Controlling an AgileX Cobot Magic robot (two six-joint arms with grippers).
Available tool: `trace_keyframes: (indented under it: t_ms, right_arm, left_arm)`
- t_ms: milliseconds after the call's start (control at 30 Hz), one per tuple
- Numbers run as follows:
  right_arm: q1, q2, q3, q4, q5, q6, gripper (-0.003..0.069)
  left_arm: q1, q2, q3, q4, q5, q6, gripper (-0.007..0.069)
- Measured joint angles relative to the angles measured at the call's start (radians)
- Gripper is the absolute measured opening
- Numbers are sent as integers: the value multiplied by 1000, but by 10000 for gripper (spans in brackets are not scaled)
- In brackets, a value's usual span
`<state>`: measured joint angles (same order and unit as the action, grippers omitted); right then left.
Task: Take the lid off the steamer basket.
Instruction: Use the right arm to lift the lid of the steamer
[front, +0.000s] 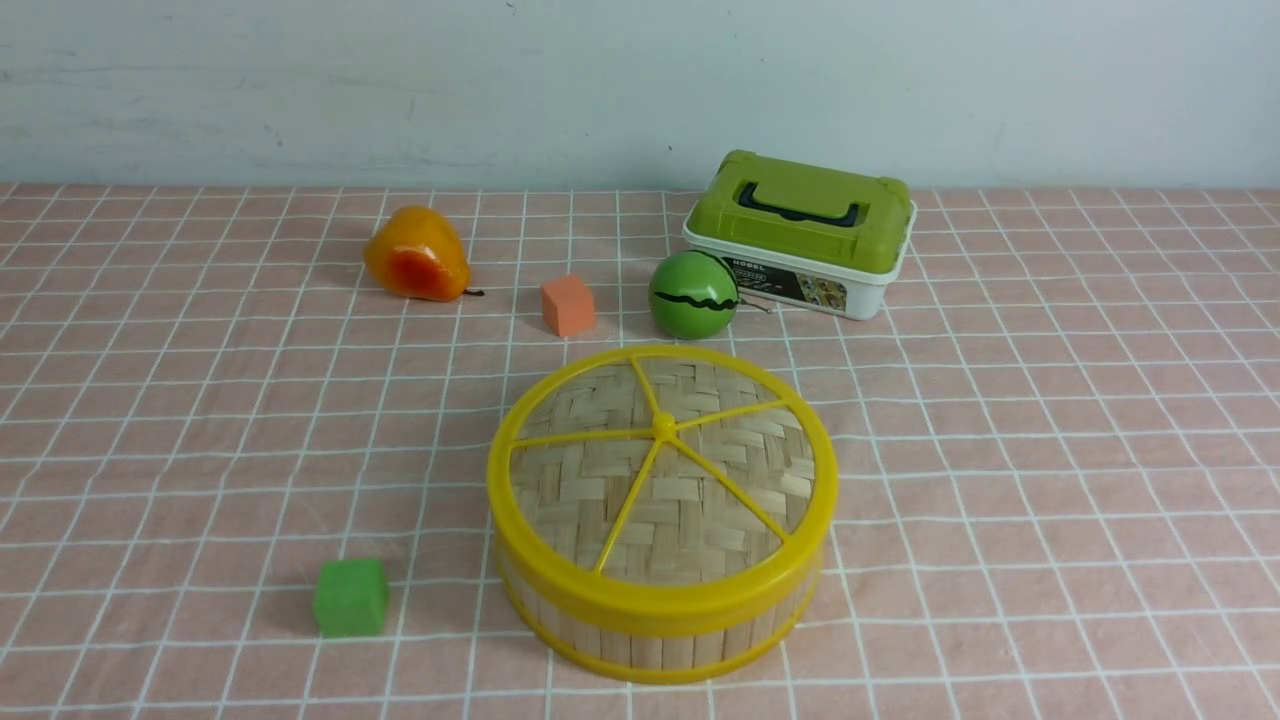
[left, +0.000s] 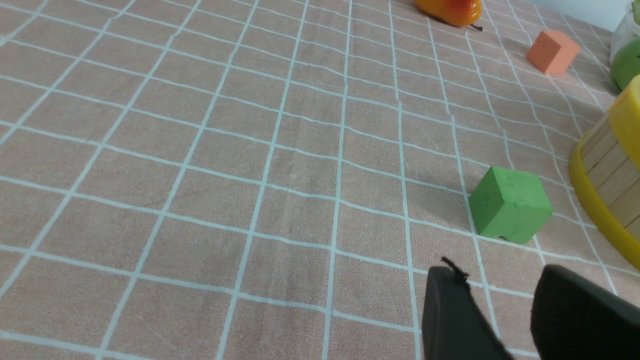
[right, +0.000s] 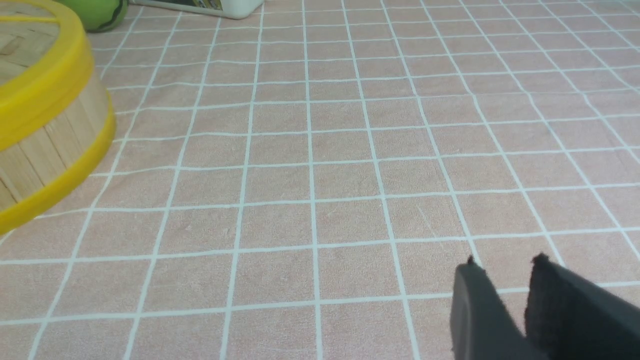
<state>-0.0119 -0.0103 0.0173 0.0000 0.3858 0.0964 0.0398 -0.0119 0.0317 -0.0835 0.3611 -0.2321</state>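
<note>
The lid, woven pale bamboo with a yellow rim, spokes and centre knob, sits closed on the steamer basket near the table's front centre. Neither gripper shows in the front view. In the left wrist view my left gripper is open and empty above the cloth, with the basket's wall and the lid's rim to one side of it. In the right wrist view my right gripper is open by a narrow gap and empty, well apart from the basket and lid.
A green cube lies left of the basket and close ahead of the left gripper. Behind the basket are an orange cube, a green ball, a pear and a white box with green lid.
</note>
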Motion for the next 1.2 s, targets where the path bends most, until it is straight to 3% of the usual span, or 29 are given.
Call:
trace_keyframes:
  t_ms: [133, 233, 367, 533, 867, 1000, 1100, 1167, 1200]
  right_arm:
    - [0, 0, 0, 30, -2, 3, 138]
    - [0, 0, 0, 232, -2, 71, 141]
    - [0, 0, 6, 533, 0, 251, 148]
    - [0, 0, 9, 752, 5, 358, 151]
    - [0, -1, 9, 699, -7, 361, 161]
    - [0, -1, 7, 687, 0, 299, 162]
    - [0, 0, -80, 681, 20, 105, 152]
    - [0, 11, -122, 677, 21, 44, 133]
    - [0, 56, -188, 663, 30, -39, 99]
  left_arm:
    - [0, 0, 0, 0, 0, 0, 239]
    - [0, 0, 0, 0, 0, 0, 239]
    - [0, 0, 0, 0, 0, 0, 239]
    - [0, 0, 0, 0, 0, 0, 239]
    - [0, 0, 0, 0, 0, 0, 239]
    - [0, 0, 0, 0, 0, 0, 239]
    - [0, 0, 0, 0, 0, 0, 239]
    - [0, 0, 0, 0, 0, 0, 239]
    - [0, 0, 0, 0, 0, 0, 239]
